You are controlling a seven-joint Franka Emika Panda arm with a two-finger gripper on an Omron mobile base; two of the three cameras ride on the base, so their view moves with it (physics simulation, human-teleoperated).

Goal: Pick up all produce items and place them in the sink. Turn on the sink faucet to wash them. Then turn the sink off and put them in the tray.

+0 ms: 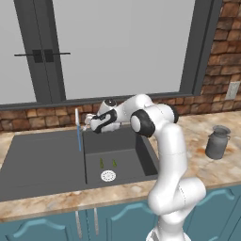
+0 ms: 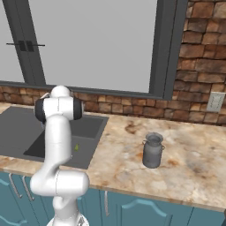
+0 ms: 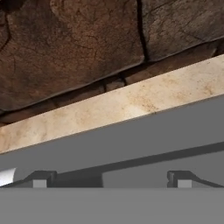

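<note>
Both produce items (image 1: 107,163) lie in the sink (image 1: 42,162) basin near the drain. The claw (image 1: 87,122) hangs wide open and empty beside the sink faucet (image 1: 77,129); it could swipe past the slim lever

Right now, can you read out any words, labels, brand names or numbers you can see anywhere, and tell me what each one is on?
None: there is no readable text in these pictures.
The metal can on the counter is plain grey, no label.
The sink, the faucet and the brick wall carry no marks.
The wall outlet plate is blank.
</note>
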